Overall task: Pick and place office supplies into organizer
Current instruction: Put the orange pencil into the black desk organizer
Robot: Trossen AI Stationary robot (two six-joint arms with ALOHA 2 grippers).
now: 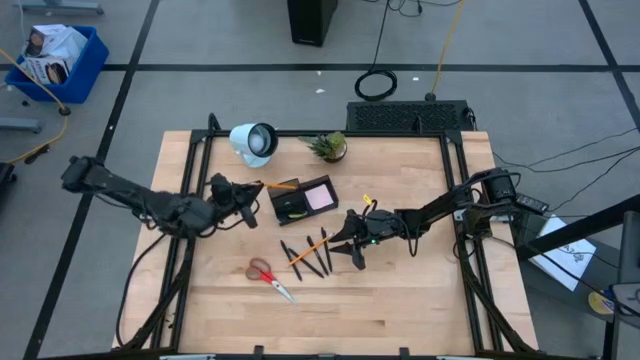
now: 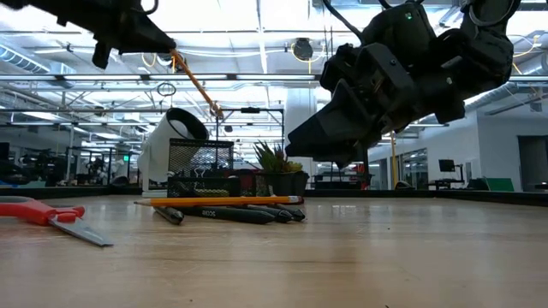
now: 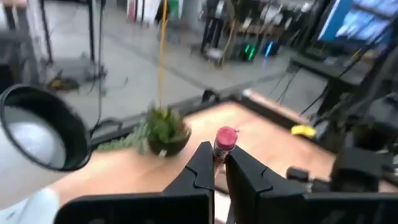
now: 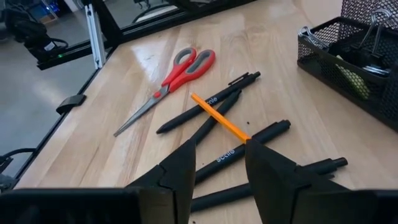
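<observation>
The black mesh organizer stands mid-table with a pink sticky-note pad in it; the right wrist view shows binder clips in its compartment. My left gripper hovers by its left end, shut on an orange pencil. Several black pens and a second orange pencil lie flat on the wood, the pencil across the pens. Red-handled scissors lie nearer the front. My right gripper hangs open just above the pens, its fingers either side of the lying pencil, touching nothing. My left gripper pinches the orange pencil between its two fingers, a little behind the pink eraser end, which sticks out past the fingertips. The pencil runs at a steep angle to the fingers. It is lifted clear and slants downward toward the organizer.
A white round lamp and a small potted plant stand at the far edge behind the organizer. A small yellow tag is on my right arm's cable. Black frame rails run along the table's left and right sides. Bare wood lies toward the near edge.
</observation>
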